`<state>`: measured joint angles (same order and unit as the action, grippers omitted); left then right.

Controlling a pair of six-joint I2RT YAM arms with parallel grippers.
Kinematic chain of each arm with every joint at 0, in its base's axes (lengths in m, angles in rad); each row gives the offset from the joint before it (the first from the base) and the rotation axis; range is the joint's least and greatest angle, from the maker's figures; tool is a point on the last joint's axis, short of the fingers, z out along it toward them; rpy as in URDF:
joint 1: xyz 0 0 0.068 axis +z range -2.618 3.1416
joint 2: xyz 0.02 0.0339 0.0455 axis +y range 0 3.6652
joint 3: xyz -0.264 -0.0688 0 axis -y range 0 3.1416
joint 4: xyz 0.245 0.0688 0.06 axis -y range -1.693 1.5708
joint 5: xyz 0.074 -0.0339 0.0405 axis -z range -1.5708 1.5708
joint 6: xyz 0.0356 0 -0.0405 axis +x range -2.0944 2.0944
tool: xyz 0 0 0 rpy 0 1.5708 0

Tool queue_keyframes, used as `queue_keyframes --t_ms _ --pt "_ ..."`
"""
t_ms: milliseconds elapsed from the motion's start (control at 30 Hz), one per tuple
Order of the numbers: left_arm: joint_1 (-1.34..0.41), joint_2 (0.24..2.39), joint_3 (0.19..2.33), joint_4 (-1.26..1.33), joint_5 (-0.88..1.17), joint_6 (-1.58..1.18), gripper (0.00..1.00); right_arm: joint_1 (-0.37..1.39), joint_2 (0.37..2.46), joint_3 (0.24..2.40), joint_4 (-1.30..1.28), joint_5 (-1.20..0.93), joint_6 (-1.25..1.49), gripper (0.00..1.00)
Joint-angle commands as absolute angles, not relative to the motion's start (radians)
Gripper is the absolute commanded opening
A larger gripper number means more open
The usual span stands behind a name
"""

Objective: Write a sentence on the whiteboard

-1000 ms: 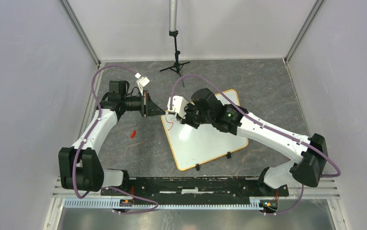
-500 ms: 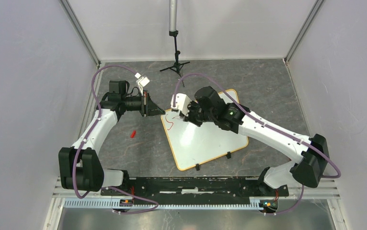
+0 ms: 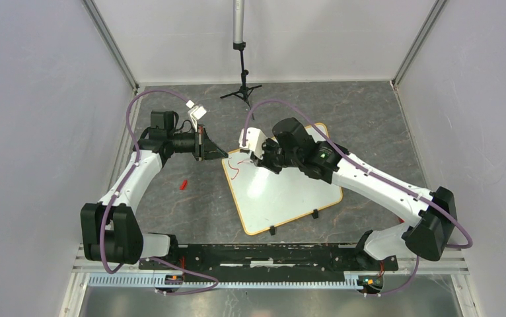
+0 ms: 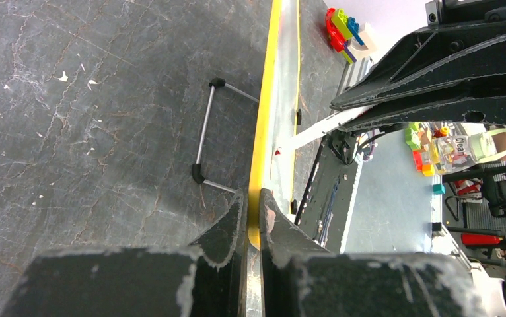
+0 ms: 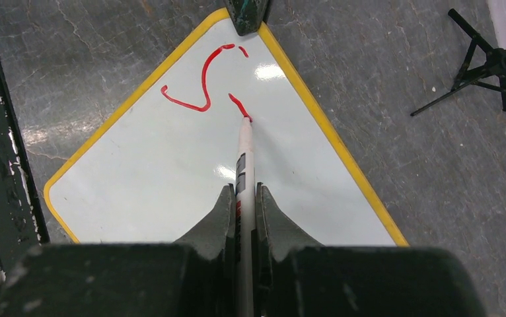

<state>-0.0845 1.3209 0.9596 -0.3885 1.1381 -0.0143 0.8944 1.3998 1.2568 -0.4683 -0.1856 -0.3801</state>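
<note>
A dark grey, marbled table (image 3: pixel 369 119) is seen from above, walled in by pale panels. A rectangular white whiteboard (image 3: pixel 283 191) with rounded corners and a thin yellow-orange frame is propped up at a slant on it, turned diamond-wise, between the two arms and a little right of the middle. Two small black clip feet (image 3: pixel 315 214) are fitted on its near edge.

The white left arm is stretched towards the board's far-left corner. There the left claw (image 4: pixel 252 198) is pressed together on the frame, the yellow edge being pinched between the black fingers (image 4: pixel 227 228). The right arm is reached across the board from the right, and the right claw (image 5: pixel 242 195) is closed tightly on a slim white-barrelled marker (image 5: pixel 244 158) with a red tip. The tip is set on the white surface near the pinched corner.

A black tripod stand (image 3: pixel 240 89) is placed at the far edge of the table, well apart from the board.

Of the sentence (image 5: pixel 204 79), only a red capital S and a short slanted stroke at the marker's tip are written (both close to the corner held by the left claw). A small red object (image 3: pixel 183 184) is left on the table to the left of the board; what it is cannot be told.
</note>
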Motion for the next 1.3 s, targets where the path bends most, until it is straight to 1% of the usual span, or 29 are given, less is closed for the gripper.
queue_keyframes --t_ms 0,667,1267 --pt "-0.083 1.299 0.957 -0.363 1.153 -0.055 0.02 0.891 1.374 1.296 -0.428 -0.213 -0.371 0.00" --pt "-0.083 1.304 0.959 -0.364 1.152 -0.053 0.02 0.892 1.437 1.324 -0.408 -0.166 -0.376 0.00" --pt "-0.083 1.309 0.959 -0.363 1.146 -0.051 0.03 0.893 1.390 1.212 -0.460 -0.198 -0.380 0.00"
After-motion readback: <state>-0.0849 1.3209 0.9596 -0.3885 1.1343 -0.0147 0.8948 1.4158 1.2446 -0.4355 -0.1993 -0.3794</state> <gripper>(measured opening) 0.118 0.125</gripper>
